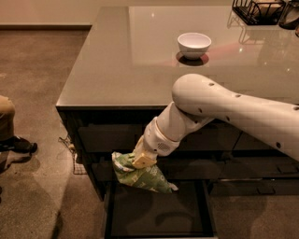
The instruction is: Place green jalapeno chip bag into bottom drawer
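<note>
The green jalapeno chip bag (142, 175) hangs from my gripper (140, 161), which is shut on its upper part. The bag is light green with white patches and dark print. It hangs in front of the counter's drawer fronts, just above the back left of the open bottom drawer (159, 212). The drawer is pulled out and its flat dark floor shows. My white arm (224, 109) reaches down from the right, over the counter's front edge.
A white bowl (194, 45) stands on the grey countertop (117, 60). A black wire basket (257, 10) sits at the far right back. A person's leg and shoe (11, 135) are at the left on the floor. Closed drawers (243, 163) lie to the right.
</note>
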Tool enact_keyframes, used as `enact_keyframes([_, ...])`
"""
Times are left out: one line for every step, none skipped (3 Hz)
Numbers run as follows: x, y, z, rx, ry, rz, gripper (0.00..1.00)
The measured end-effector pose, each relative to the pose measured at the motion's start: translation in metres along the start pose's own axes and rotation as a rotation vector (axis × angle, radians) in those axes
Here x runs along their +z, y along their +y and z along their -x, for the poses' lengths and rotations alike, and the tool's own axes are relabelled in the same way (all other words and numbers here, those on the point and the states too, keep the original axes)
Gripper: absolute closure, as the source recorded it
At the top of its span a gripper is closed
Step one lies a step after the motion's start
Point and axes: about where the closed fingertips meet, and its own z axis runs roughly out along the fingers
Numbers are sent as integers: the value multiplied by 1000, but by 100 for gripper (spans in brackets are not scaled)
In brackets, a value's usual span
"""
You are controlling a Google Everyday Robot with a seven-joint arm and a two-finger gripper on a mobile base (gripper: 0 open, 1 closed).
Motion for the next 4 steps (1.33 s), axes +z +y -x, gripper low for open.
enact_keyframes([0, 0, 0, 0, 0, 0, 100])
enact_keyframes([17, -7, -19, 31, -32, 14, 100])
enact_keyframes([46, -20, -50, 55, -73, 10, 100])
enact_keyframes([78, -31, -77, 88, -131, 18, 100])
